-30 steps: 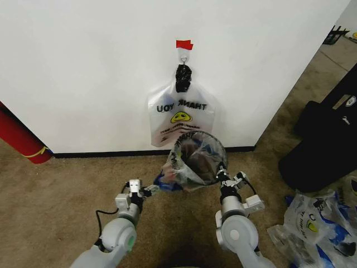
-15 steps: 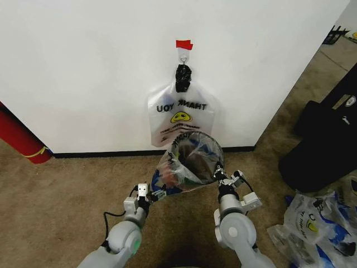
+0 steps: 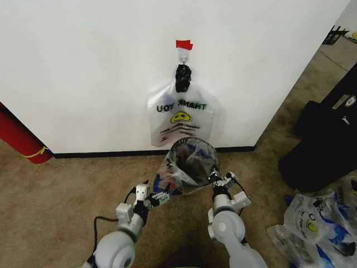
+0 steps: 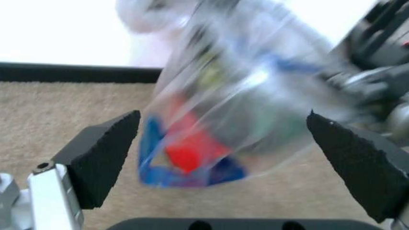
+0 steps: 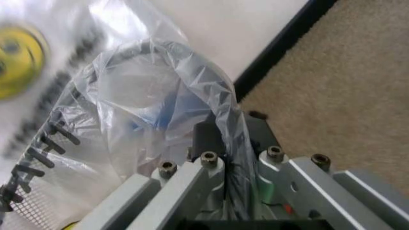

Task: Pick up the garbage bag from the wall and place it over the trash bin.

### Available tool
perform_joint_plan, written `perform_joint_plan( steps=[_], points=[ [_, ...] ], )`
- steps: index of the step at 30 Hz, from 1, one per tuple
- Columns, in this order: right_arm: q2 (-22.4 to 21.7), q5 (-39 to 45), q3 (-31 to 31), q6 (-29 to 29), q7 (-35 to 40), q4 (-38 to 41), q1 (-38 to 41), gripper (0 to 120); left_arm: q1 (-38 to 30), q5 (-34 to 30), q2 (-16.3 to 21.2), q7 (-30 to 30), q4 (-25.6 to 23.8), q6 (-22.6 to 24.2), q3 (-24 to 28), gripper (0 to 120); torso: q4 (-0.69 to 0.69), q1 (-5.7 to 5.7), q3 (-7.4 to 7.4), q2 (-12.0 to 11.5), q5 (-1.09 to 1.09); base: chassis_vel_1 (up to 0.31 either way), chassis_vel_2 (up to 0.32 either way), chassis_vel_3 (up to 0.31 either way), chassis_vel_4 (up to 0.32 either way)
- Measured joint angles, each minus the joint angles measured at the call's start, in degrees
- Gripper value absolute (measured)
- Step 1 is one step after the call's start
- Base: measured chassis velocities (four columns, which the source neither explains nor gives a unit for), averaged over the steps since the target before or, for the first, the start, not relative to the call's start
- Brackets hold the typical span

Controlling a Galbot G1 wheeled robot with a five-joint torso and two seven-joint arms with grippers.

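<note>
Translucent blue-printed garbage bag (image 3: 187,167): draped over black wire-mesh trash bin (image 3: 196,146).
Right gripper (image 3: 215,177): pinching bag's near-right edge.
Left gripper (image 4: 223,158): spread wide, empty.

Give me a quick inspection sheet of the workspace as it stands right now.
Surface: tan carpet, no spills seen.
Job's things: garbage bag draped over the trash bin, which the right gripper holds up near the wall; bin tilted toward the robot.
Clutter: smiley bag hanging on the wall hook; loose bags on the floor to the right.
Grippers: left gripper open, bag just ahead of its fingers; right gripper shut on the bag's edge at the bin's rim.
Cables: black cable along the left arm.
Surroundings: red cylinder far left, black case right.
</note>
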Motion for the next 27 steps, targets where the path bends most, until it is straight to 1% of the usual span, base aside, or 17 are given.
perform_joint_plan(
  steps=[1,2,4,11,19,27],
  points=[
    [-0.3,-0.2,-0.2,-1.0,0.6,0.4,0.0,0,0.6,0.2,-0.1,-0.2,-1.3,-0.1,0.0,100,0.0,0.0,0.0,0.0,0.01,0.0,0.0,0.0,0.0],
    [-0.8,-0.5,-0.5,-3.2,1.8,1.4,-0.2,0,1.2,0.7,-0.5,-0.5,-3.2,-0.4,-0.1,100,-0.01,0.0,0.0,0.0,0.01,0.0,0.0,0.0,0.0],
    [-1.8,-0.9,-1.0,-7.0,3.8,3.0,-0.7,0,1.2,2.1,-1.1,-0.9,-4.4,-0.7,-0.2,100,-0.01,0.0,0.0,0.0,0.0,0.0,0.0,0.0,0.0],
    [-2.7,-1.0,-0.9,-12.0,4.8,3.7,-1.8,0,2.2,3.3,-2.5,-0.9,-4.4,-1.1,0.1,100,-0.03,0.0,-0.01,0.0,-0.01,0.0,0.0,0.0,0.0],
    [-3.5,-1.5,-0.5,-14.1,4.7,3.9,-3.0,0,3.4,3.5,-3.0,-0.7,-4.5,-1.3,0.4,100,-0.02,0.0,0.0,0.0,-0.01,0.0,0.0,0.0,0.0],
    [-4.4,-0.6,0.0,-14.8,3.8,4.9,-3.7,0,4.2,4.4,-3.2,-0.5,-4.4,-1.7,0.6,100,-0.01,0.0,0.01,0.0,0.01,0.0,0.0,0.0,0.0]
  ],
)
